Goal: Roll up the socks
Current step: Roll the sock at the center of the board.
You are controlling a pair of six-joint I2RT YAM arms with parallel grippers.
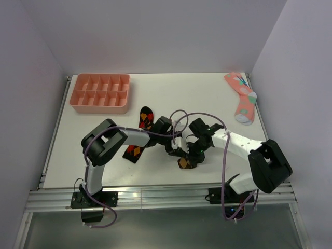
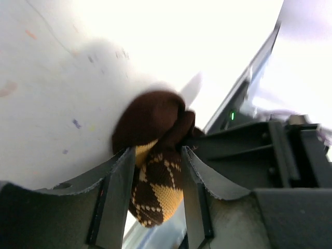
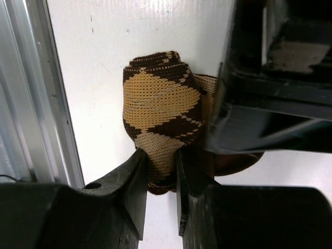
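Note:
The tan-and-orange argyle sock [image 1: 183,163] is bunched into a roll near the table's front middle, and both grippers meet at it. My left gripper [image 2: 155,155] has its fingers on either side of the roll [image 2: 163,189], touching it. The right gripper [image 3: 160,155] pinches the roll's lower end [image 3: 161,98] between narrow jaws. In the top view the left gripper [image 1: 175,147] and right gripper [image 1: 191,153] sit close together just above the roll. The red-and-orange argyle sock [image 1: 146,117] lies flat and passes under the left arm.
A pink compartment tray [image 1: 100,93] stands at the back left. A pink sock with teal and white marks [image 1: 241,98] lies at the back right. The table's metal front rail [image 3: 46,104] runs close beside the roll.

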